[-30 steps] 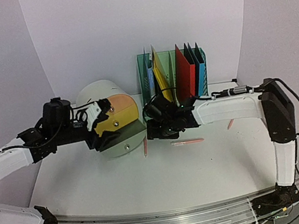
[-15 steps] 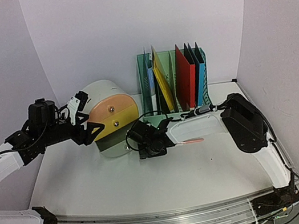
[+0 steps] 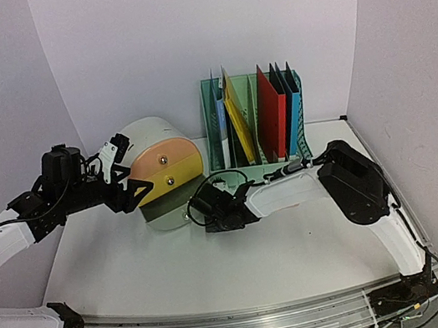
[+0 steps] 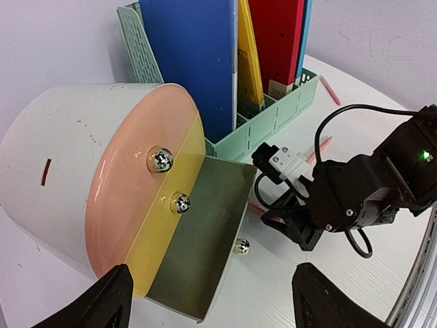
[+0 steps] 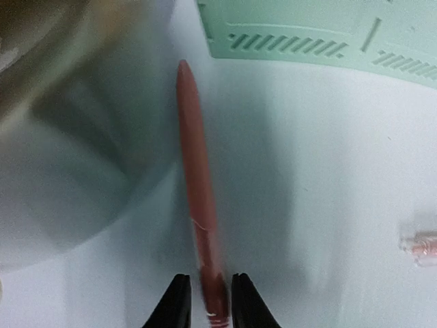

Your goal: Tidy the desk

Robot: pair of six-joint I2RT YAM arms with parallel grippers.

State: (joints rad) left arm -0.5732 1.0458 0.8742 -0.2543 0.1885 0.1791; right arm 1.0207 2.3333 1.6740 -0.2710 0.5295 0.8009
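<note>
The white desk point(image 3: 221, 274) holds a round grey drawer unit point(image 3: 161, 170) with orange and yellow fronts. Its grey bottom drawer point(image 4: 198, 225) is pulled open. My left gripper point(image 3: 130, 175) hovers wide open and empty in front of the unit; the left wrist view shows its fingertips point(image 4: 102, 301) far apart. My right gripper point(image 3: 212, 209) is low on the desk beside the open drawer. In the right wrist view point(image 5: 205, 304) it is closed narrowly around the end of a pink pen point(image 5: 194, 171). The pen's tip points toward the mint-green rack.
A mint-green file rack point(image 3: 258, 119) with blue, yellow and red folders stands at the back, right of the drawer unit. Two more pink pens point(image 4: 321, 147) point(image 4: 330, 89) lie on the desk near the rack. Lilac walls enclose the desk.
</note>
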